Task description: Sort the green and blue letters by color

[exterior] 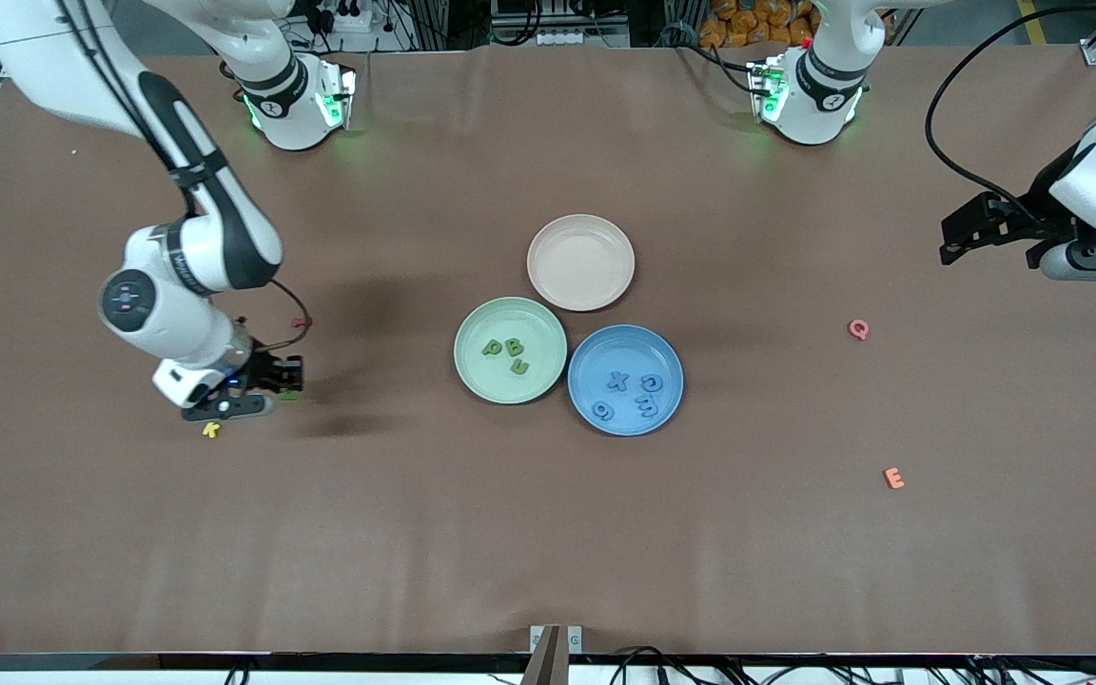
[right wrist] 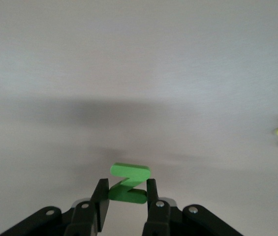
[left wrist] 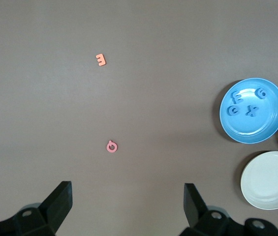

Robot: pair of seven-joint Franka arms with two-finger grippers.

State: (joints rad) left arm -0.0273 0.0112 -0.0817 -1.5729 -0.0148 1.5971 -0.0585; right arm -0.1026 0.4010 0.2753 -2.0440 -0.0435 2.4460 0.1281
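My right gripper point(exterior: 283, 381) is shut on a green letter N point(right wrist: 129, 184), low over the table toward the right arm's end; the N shows between both fingers in the right wrist view. Three green letters point(exterior: 513, 350) lie in the green plate point(exterior: 464, 366). The blue letters X point(exterior: 616, 381), G point(exterior: 651, 383), E point(exterior: 647, 406) and g point(exterior: 603, 411) lie in the blue plate point(exterior: 670, 354), also in the left wrist view point(left wrist: 227, 123). My left gripper point(exterior: 962, 238) is open and empty, held high at the left arm's end, and waits.
An empty beige plate point(exterior: 580, 262) touches the green plate, farther from the camera. A yellow k point(exterior: 212, 430) lies just nearer the camera than my right gripper. A pink Q point(exterior: 858, 329) and an orange E point(exterior: 893, 479) lie toward the left arm's end.
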